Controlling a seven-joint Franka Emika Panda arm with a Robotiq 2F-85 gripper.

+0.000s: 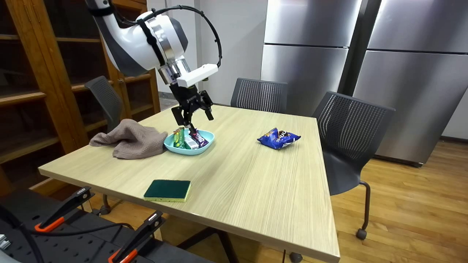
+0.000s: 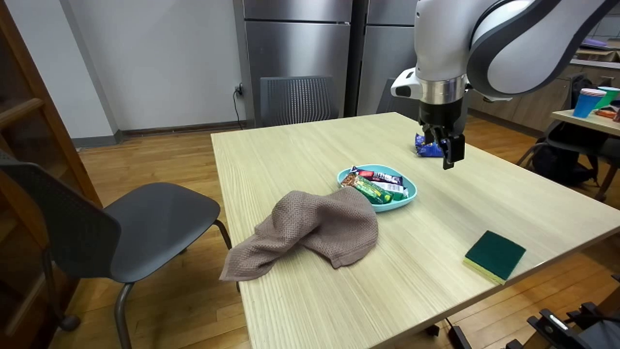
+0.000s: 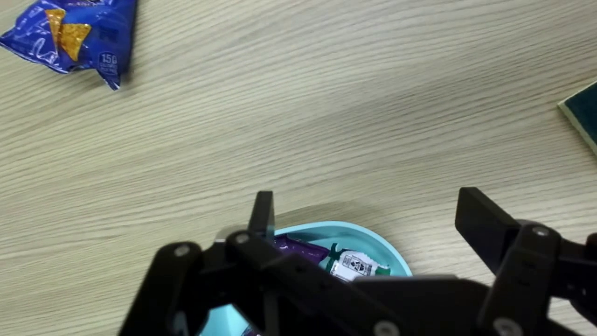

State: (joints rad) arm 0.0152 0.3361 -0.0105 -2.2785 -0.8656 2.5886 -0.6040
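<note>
Hand (image 3: 368, 210) over pale wood-grained table (image 1: 252, 182), silvery refrigerators (image 1: 305, 69) beyond.

Shallow turquoise bowl (image 2: 398, 205) set below the tool (image 3: 364, 200)
Round-cornered and upright, it stands apart from the tool; inside lie a green-and-brown wrapped bar (image 2: 371, 190), a white-and-green bar (image 2: 390, 187) and a purple bar (image 2: 380, 177) with pale lettering, side by side, close together.

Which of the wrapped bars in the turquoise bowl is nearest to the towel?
The mostly green bar; the white-and-green bar and the purple bar lie farther from the towel.
</note>
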